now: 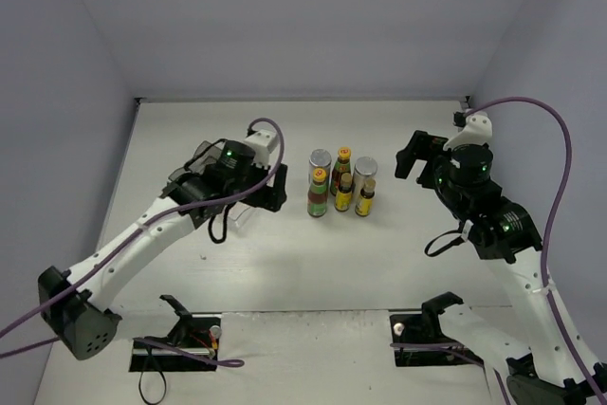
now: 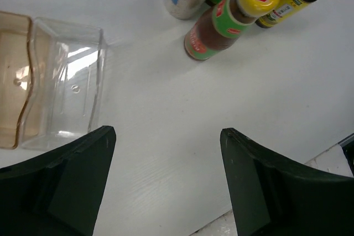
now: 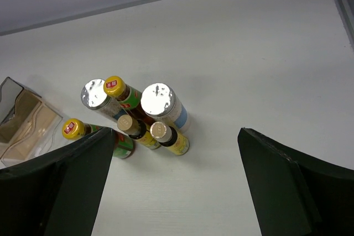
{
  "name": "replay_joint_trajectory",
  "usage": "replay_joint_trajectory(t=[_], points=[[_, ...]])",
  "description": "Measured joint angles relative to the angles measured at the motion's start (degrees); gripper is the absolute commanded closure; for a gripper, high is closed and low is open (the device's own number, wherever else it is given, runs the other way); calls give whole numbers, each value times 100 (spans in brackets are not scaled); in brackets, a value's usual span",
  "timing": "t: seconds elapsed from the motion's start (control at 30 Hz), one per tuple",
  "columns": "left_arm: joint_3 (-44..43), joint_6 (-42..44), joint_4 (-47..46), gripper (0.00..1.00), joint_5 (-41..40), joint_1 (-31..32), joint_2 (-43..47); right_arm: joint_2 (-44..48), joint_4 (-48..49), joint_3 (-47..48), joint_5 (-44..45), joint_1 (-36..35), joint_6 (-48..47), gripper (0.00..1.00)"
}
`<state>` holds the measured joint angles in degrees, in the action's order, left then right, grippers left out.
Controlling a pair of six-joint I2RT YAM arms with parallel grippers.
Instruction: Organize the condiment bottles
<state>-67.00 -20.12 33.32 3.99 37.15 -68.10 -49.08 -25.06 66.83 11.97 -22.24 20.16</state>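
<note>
Six condiment bottles stand in a tight cluster at the table's middle. Two silver-lidded jars [image 1: 321, 160] [image 1: 365, 170] and a dark sauce bottle [image 1: 343, 160] are at the back. A second dark sauce bottle [image 1: 319, 193] and two short yellow-labelled bottles [image 1: 343, 193] [image 1: 365, 199] are in front. My left gripper [image 1: 273, 192] is open and empty just left of the cluster, above bare table [image 2: 166, 131]; the nearest sauce bottle [image 2: 221, 26] is ahead of it. My right gripper [image 1: 417, 154] is open and empty to the cluster's right, looking down on it [image 3: 176, 132].
Open plastic bins [image 2: 66, 87], grey, amber and clear, stand side by side on the table left of the bottles, under my left wrist; they also show in the right wrist view [image 3: 25, 117]. Grey walls close the table's back and sides. Two cut-outs with cables [image 1: 180, 340] [image 1: 427, 329] sit at the near edge.
</note>
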Motion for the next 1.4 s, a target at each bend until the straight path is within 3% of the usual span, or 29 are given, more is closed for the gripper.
replay_joint_trajectory(t=[0.33, 0.7, 0.9, 1.0, 1.03, 1.13, 1.4], points=[[-734, 219, -1067, 23, -369, 946, -1766, -146, -4, 26, -98, 0, -70, 0], [-1202, 295, -1731, 24, -535, 1021, -2754, -35, -7, 39, -109, 0, -120, 0], [-1241, 286, -1869, 42, -553, 1021, -3051, -2, -31, 90, -103, 0, -170, 0], [-1241, 245, -1873, 63, -553, 1021, -3104, 7, -52, 90, -98, 0, -195, 0], [-1241, 243, -1886, 76, -546, 1021, -3108, 7, -50, 90, -98, 0, -199, 0], [-1248, 271, -1926, 98, -590, 1021, -3106, 7, -52, 90, -96, 0, -208, 0], [-1281, 323, -1191, 100, -839, 968, -2802, 7, -55, 94, -94, 0, -221, 0]])
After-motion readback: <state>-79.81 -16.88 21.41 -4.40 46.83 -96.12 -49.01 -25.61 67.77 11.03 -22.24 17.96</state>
